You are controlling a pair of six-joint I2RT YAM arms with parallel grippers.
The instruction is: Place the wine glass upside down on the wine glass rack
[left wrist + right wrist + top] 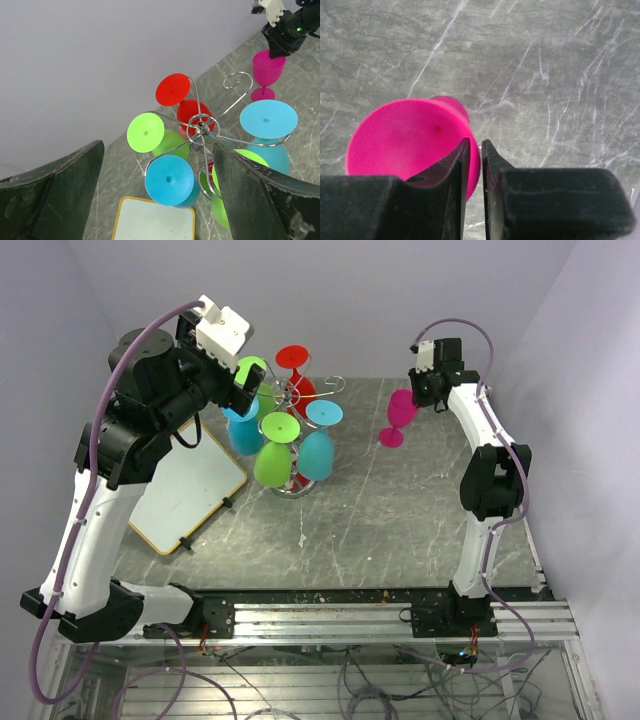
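Right wrist view: right jaws nearly together, pinching the pink glass [405,140] by its rim, one finger inside the bowl! Glass stands upright on the tabletop [545,75], apart from the rack [200,129]. Left jaws gape wide above the rack, holding nothing.

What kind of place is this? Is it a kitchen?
Probably not: it looks like a robot test bench. The left arm and right arm are bolted to a metal rail, loose cables hang below, and plain walls box in the table with its wine glass rack.
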